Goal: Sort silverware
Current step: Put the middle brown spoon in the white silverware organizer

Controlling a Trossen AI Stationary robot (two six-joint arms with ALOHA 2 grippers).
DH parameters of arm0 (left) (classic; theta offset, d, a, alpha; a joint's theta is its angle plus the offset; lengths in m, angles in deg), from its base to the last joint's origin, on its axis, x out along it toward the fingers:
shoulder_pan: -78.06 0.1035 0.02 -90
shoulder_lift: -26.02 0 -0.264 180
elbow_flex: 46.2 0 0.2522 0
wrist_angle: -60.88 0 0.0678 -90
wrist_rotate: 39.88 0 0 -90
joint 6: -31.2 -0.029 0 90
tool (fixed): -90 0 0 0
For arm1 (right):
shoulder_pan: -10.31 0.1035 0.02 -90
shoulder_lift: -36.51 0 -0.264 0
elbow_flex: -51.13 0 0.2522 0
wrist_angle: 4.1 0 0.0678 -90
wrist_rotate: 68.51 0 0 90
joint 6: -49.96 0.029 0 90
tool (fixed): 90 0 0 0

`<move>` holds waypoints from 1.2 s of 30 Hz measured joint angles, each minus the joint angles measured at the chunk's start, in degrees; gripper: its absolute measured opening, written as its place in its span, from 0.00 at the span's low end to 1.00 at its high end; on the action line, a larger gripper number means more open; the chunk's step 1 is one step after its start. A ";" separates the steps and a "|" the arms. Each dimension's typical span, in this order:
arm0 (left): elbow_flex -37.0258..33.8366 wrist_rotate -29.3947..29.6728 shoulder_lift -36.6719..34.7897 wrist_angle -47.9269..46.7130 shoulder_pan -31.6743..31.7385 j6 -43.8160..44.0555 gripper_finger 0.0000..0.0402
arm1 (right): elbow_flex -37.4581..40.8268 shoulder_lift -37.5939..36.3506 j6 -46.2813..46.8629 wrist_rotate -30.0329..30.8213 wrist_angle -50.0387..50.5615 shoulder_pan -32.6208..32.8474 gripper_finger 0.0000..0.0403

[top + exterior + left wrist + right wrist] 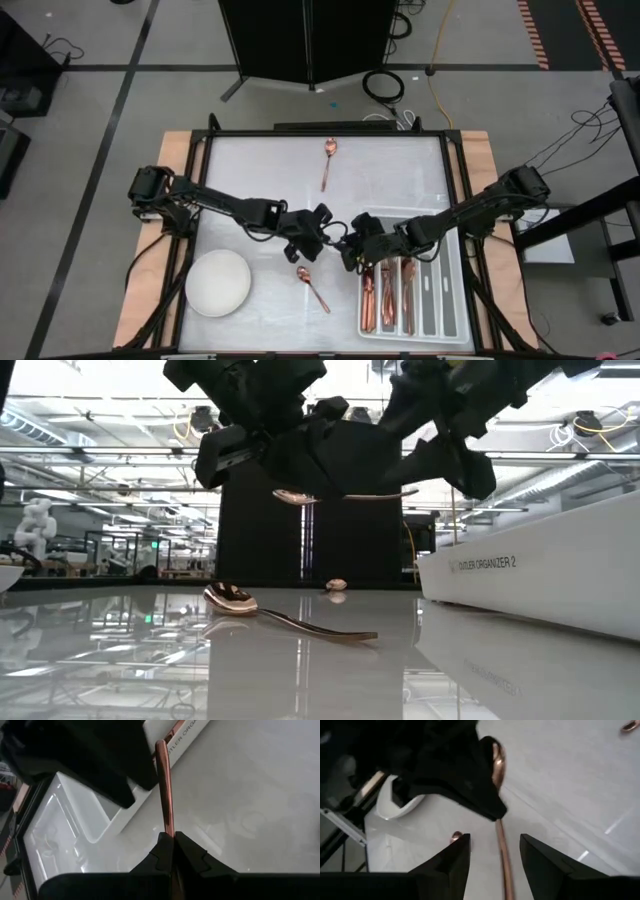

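Note:
A copper spoon [345,495] hangs level above the table's middle, between my two grippers. My left gripper [173,842] is shut on it. My right gripper [495,840] is open; its fingers stand on either side of the spoon's handle [502,857] without touching it. A second spoon [312,287] lies flat on the table near the front, and a third [330,160] lies near the far edge. Several copper pieces [385,295] lie in the left compartments of the grey divided tray [450,300] at the right front. My left gripper pinches the spoon between its two fingers at the handle [168,825], close to the bowl end [497,755]. The handle runs on past the fingertips toward my right gripper. The spoon is lifted clear of the table and lies about level.
A white round bowl [218,283] stands at the left front. The tray's near wall [540,575] rises at the right of the low view. The two grippers are close together just left of the tray. Bare table lies between the far spoon and the grippers.

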 joint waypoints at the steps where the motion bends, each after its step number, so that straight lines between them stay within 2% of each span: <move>1: 0.00 0.02 0.02 -0.05 -0.16 -0.27 0.02 | 0.00 0.16 -0.02 0.04 0.23 -0.02 0.41; 13: 0.00 2.90 0.00 1.55 -1.73 -3.65 0.02 | 0.00 6.12 -1.11 -7.63 -5.34 -0.52 0.40; 27: 0.07 2.75 -0.02 -1.86 -2.94 -7.96 0.02 | 0.00 6.19 -3.33 -8.70 -6.10 -0.51 0.17; 32: 0.06 2.65 -0.02 -1.05 -2.95 -7.64 0.03 | 0.00 6.24 -4.33 -8.60 -5.95 -0.52 0.04; 36: -0.02 2.73 -0.02 0.05 -3.00 -7.65 0.03 | 0.04 6.26 -4.24 -8.50 -6.37 -0.47 0.01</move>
